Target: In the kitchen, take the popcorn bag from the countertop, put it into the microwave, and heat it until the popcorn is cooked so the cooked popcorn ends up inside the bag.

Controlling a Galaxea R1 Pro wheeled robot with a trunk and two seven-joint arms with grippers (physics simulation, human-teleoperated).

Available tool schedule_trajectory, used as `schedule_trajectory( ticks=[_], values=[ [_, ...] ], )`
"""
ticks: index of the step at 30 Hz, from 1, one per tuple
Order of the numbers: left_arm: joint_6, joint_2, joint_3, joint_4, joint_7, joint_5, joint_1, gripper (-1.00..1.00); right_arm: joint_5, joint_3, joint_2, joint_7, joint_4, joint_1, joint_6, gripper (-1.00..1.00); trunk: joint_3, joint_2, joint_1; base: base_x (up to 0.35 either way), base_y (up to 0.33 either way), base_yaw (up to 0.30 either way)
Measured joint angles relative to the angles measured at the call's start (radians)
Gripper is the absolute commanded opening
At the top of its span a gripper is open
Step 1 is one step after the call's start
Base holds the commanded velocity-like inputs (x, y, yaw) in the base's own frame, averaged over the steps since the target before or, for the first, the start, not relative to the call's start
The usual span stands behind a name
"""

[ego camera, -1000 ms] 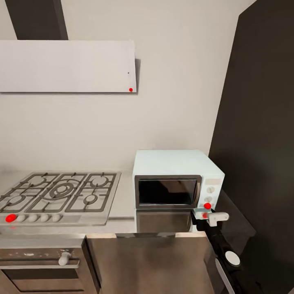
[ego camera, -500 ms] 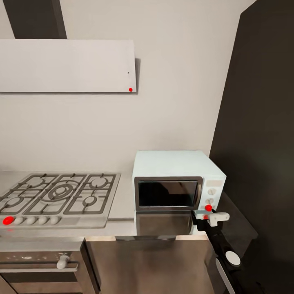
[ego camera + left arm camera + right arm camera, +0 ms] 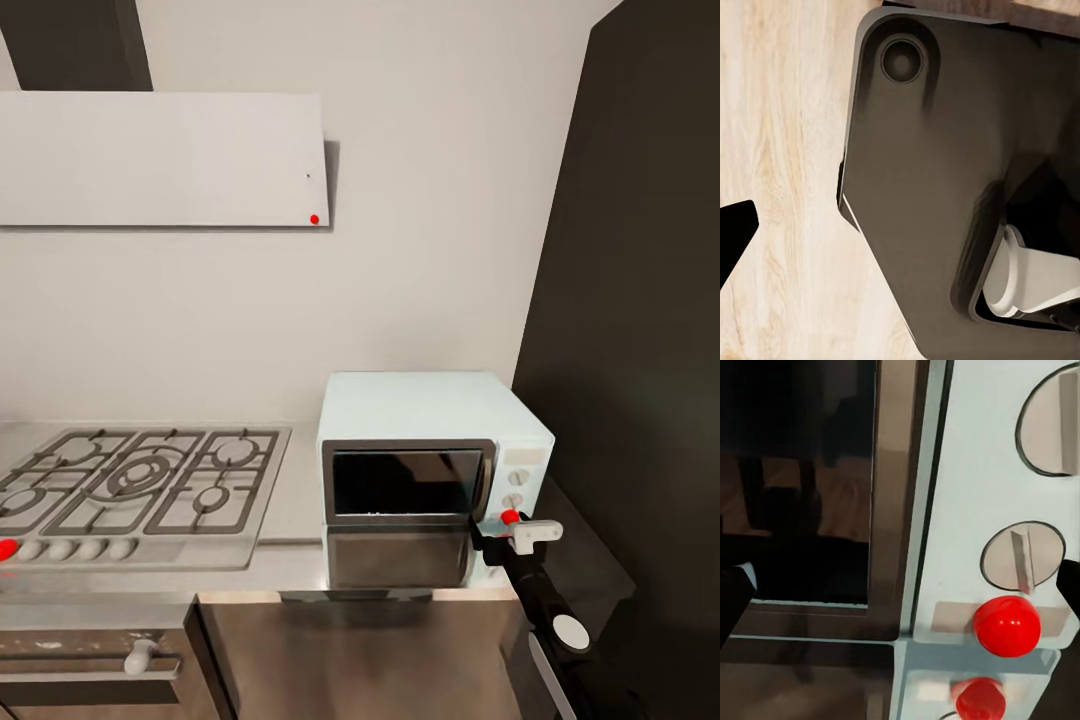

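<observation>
From the head camera, the small pale blue microwave with a dark glass door sits on the shiny grey countertop, just beside the metal gas stove top. The right gripper on its black arm is right at the microwave's knob panel, by the round red light.

The right wrist camera sees the red light close up (its dark fingers stand wide apart, holding nothing).

The left wrist camera shows a dark robot part over pale wood floor. I cannot tell if that gripper is open.
</observation>
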Motion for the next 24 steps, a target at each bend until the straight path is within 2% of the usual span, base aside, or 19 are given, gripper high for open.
schedule_trajectory(
  ticks=[6,17,24],
  values=[
    [0.000,0.000,0.000,0.000,0.000,0.000,0.000,1.00,0.000,0.000,0.000,0.000,0.000,0.000,0.000,1.00,0.000,0.000,0.000,0.011,0.003,0.000],
    [0.000,0.000,0.000,0.000,0.000,0.000,0.000,1.00,0.000,0.000,0.000,0.000,0.000,0.000,0.000,1.00,0.000,0.000,0.000,0.130,0.027,0.000],
    [0.000,0.000,0.000,0.000,0.000,0.000,0.000,1.00,0.000,0.000,0.000,0.000,0.000,0.000,0.000,1.00,0.000,0.000,0.000,0.016,0.000,0.000]
  ],
)
